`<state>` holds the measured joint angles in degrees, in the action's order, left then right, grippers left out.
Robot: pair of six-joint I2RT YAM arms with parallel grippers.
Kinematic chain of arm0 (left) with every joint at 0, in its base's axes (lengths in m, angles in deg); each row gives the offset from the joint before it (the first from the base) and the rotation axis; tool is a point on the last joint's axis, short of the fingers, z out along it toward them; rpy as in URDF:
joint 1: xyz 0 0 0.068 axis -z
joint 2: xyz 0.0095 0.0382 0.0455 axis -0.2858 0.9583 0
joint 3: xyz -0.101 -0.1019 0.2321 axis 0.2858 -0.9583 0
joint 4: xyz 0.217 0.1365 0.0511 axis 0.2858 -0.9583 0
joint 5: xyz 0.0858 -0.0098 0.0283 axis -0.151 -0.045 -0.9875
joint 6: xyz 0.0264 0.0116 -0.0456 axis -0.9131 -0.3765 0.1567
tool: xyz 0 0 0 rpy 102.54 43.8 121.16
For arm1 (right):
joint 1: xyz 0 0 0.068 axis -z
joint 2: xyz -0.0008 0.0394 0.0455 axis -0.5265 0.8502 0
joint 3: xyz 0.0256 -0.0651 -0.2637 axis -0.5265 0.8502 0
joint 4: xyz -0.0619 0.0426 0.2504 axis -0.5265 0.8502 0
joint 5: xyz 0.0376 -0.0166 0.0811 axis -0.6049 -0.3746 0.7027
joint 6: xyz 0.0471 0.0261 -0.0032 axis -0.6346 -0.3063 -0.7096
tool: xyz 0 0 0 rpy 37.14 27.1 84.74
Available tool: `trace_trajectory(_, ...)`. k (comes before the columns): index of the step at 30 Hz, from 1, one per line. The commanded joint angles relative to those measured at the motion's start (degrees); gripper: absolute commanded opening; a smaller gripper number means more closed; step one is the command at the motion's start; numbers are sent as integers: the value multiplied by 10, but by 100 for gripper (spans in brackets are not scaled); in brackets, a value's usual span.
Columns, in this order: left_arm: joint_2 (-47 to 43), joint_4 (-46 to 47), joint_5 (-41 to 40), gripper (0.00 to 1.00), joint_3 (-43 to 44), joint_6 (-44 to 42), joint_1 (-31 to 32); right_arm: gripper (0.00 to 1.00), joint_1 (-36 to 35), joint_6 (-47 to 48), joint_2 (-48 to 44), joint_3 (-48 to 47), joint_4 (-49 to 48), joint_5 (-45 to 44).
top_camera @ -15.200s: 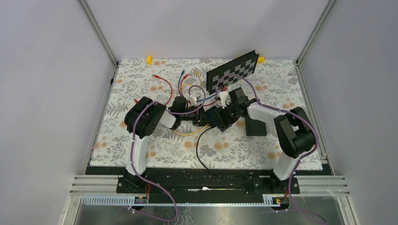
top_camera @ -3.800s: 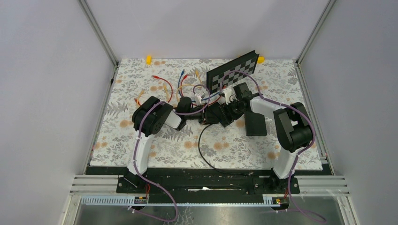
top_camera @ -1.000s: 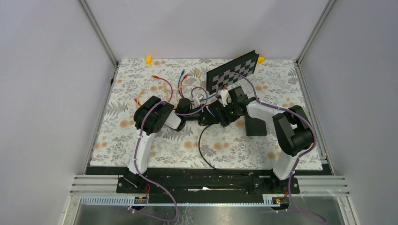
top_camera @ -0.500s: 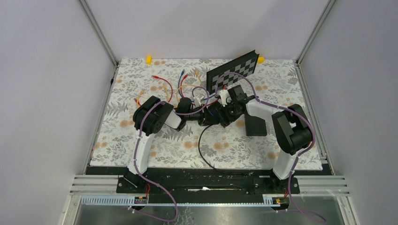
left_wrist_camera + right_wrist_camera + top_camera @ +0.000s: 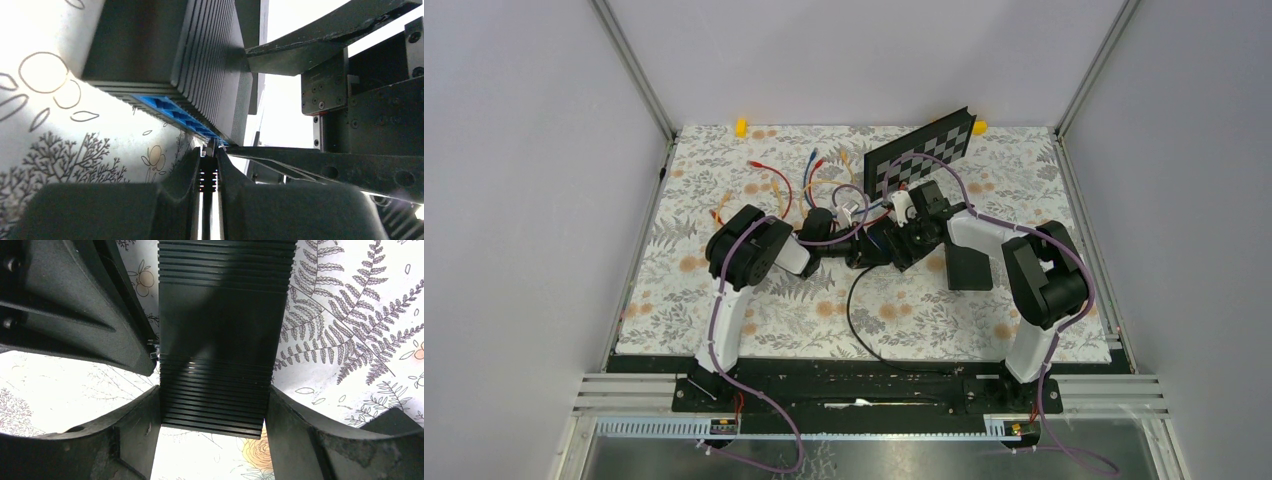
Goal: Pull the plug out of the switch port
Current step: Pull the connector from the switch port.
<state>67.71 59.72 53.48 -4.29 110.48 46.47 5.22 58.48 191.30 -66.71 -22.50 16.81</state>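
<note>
The switch (image 5: pixel 890 246) is a black ribbed box with a row of blue ports (image 5: pixel 172 111) along one edge. My left gripper (image 5: pixel 856 250) is shut on the black plug (image 5: pixel 209 176), whose tip sits at the end of the port row; I cannot tell if it is still seated. Its black cable (image 5: pixel 852 312) loops toward the near edge. My right gripper (image 5: pixel 904 238) is shut on the switch (image 5: pixel 217 340), one finger (image 5: pixel 127 440) on each side of its end. The switch also shows in the left wrist view (image 5: pixel 165 45).
A checkerboard panel (image 5: pixel 921 150) leans just behind the grippers. A black block (image 5: pixel 969 268) lies right of the switch. Loose red (image 5: pixel 769 178), blue (image 5: pixel 812 162) and yellow cables lie at the back. A yellow piece (image 5: pixel 741 127) sits at the far edge.
Over the last second both grippers stay at the switch with only a slight shift of both wrists. The yellow cable seen near the switch 15 s ago is gone from there.
</note>
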Motion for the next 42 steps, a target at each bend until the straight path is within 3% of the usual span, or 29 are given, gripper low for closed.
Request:
trace_trajectory(1, -18, -128, -25, 0, 3, -127, -7, 33, 6, 35, 5, 1, 25, -6)
trace_trajectory(4, -38, -164, -37, 0, 8, -161, -12, 33, 7, 35, 3, 1, 26, -5)
trace_trajectory(17, -11, -34, -27, 0, -30, -22, 9, 31, 8, -19, 17, 3, 12, -59)
trace_trajectory(23, -10, -11, -25, 0, -40, -1, 20, 31, 12, -14, 14, 3, 12, -52)
trace_trajectory(33, -58, -146, -49, 0, -13, -137, -5, 31, 16, 32, -6, 5, 19, -1)
trace_trajectory(42, -24, -22, -33, 0, -39, -13, 24, 29, 16, -25, -1, 17, -3, -35)
